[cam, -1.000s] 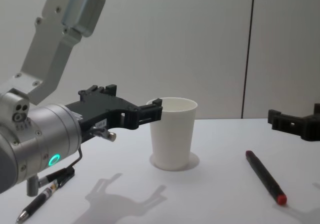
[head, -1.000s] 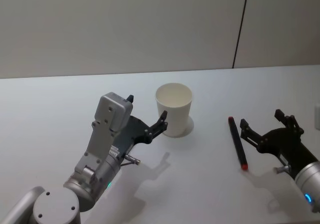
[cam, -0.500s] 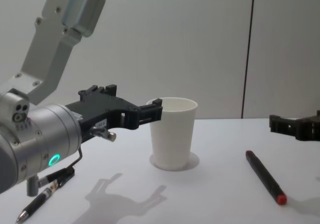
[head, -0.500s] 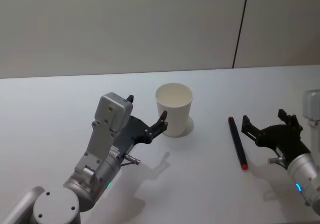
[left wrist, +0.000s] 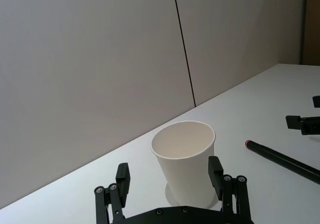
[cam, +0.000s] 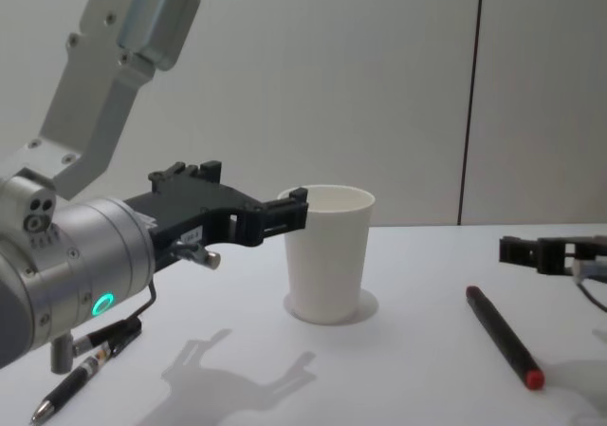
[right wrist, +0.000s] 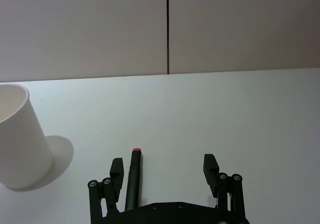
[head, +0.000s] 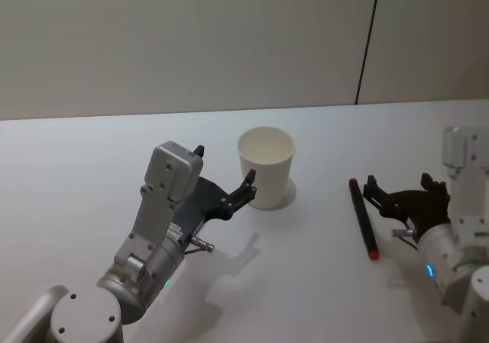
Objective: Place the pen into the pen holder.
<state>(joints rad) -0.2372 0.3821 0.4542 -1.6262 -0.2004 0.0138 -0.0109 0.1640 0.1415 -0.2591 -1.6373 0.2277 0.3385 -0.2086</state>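
Paper pen holder (head: 266,167): upright on the table (head: 92,175), mouth open, looks empty from the head view.
Pen (head: 363,218): lying flat at 3 o'clock of the holder, well apart from it, nothing holding it.
Pen axis: runs roughly 12 to 6, with the near end swung slightly toward 5. Red shows at both ends, and the larger red tip is nearest the robot.
Right gripper (head: 399,184): low, just at 3 o'clock of the pen, jaws spread, nothing between them.
Left gripper (left wrist: 169,168): jaws spread, 1 finger either side of the holder. You cannot tell if they touch it.
Step in hand: by my read, the approach to pick up the pen.
Doing it well: shift toward 9 o'clock until the barrel sits centred, since the right wrist view has it beside 1 finger. Keep the fingers across the barrel and pinch near mid-length so it won't pivot.
Second pen (cam: 85,374): under the left arm, at 8 o'clock of the holder. Leave it.
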